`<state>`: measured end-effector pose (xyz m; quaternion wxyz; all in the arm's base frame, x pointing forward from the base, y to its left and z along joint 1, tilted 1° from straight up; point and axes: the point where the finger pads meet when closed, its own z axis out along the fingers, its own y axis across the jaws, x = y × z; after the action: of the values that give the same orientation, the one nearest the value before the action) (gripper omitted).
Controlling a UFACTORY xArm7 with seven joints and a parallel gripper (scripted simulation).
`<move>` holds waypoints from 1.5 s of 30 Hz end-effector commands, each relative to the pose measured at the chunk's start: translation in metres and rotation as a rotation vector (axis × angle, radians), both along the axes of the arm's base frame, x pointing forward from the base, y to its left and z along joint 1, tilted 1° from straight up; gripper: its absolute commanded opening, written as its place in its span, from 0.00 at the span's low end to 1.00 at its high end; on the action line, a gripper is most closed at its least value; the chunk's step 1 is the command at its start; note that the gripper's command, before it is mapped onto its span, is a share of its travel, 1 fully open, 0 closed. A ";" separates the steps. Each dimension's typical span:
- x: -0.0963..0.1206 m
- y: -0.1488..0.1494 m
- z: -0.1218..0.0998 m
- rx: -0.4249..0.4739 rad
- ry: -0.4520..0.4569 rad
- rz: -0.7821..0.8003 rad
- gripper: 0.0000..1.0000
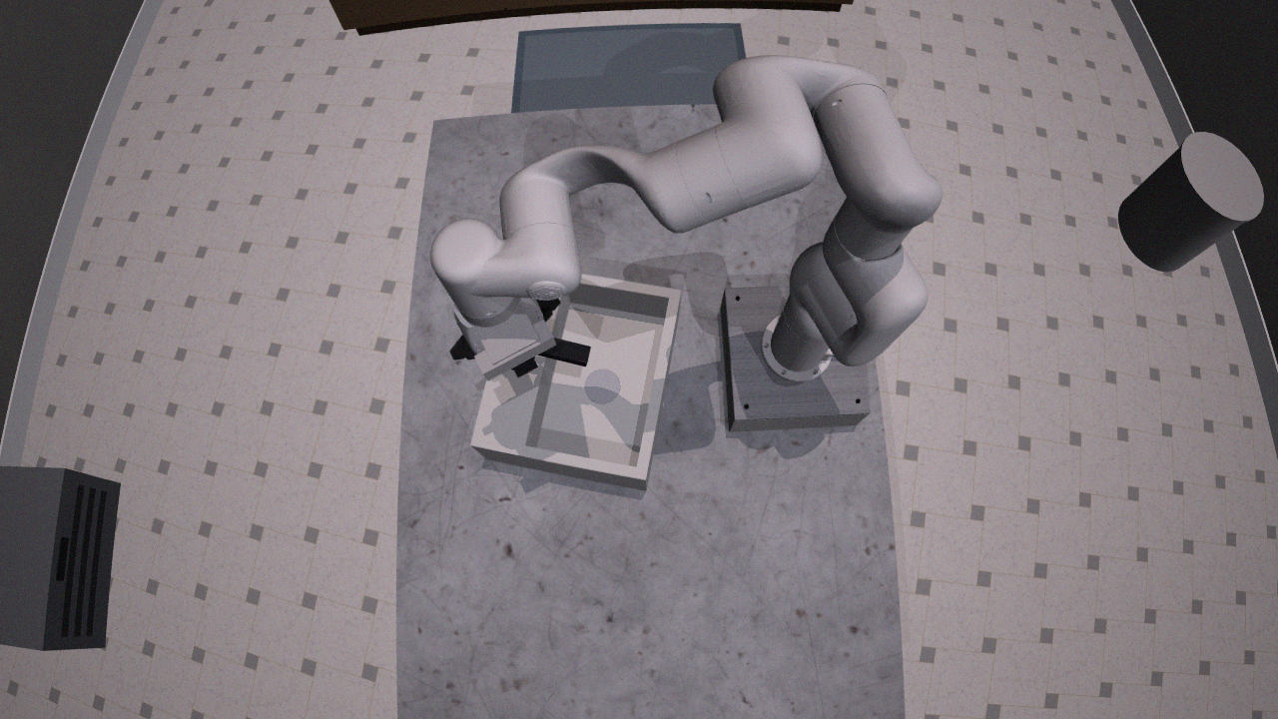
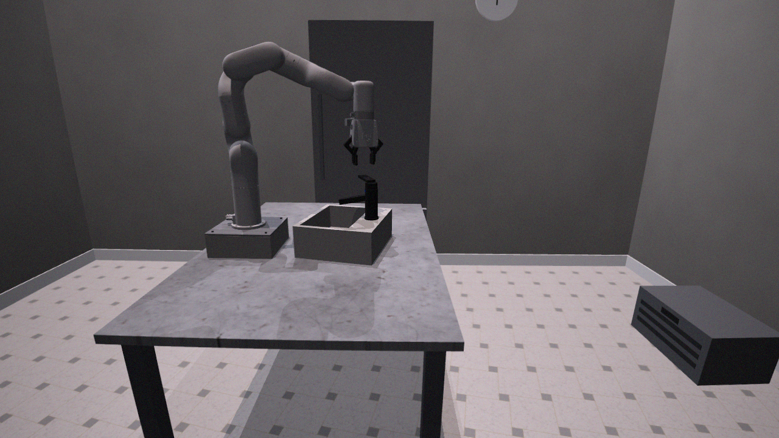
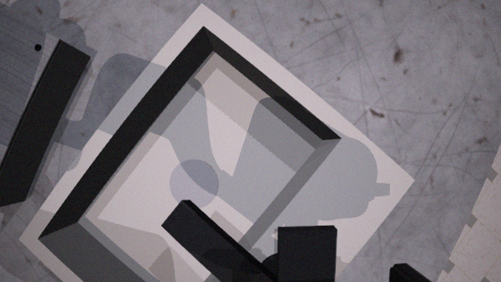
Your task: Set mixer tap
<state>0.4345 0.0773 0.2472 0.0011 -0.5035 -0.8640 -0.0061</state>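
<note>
Plain indoor room, tiled floor (image 2: 544, 337), door (image 2: 375, 81), wall clock (image 2: 495, 8), table (image 2: 305, 305)

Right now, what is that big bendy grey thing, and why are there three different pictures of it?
That bendy grey thing is a robot arm. It is bolted to a block on a grey table. At its end is a gripper, like a two-finger hand. Its fingers are open and hold nothing. It hangs above a black tap, not touching it.

One picture looks straight down from above, one looks from across the room, and one comes from a camera at the arm's wrist, looking down.

The tap stands on the rim of a small square sink. The flat piece on top is its lever; the spout reaches over the basin.
</note>
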 end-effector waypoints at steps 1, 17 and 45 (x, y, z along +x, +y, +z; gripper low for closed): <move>0.001 0.000 -0.005 0.001 -0.005 0.000 0.73; 0.001 0.001 -0.025 0.001 -0.005 0.000 0.73; 0.001 0.001 -0.030 0.001 -0.005 0.000 0.73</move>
<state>0.4347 0.0781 0.2151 0.0009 -0.5035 -0.8640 -0.0063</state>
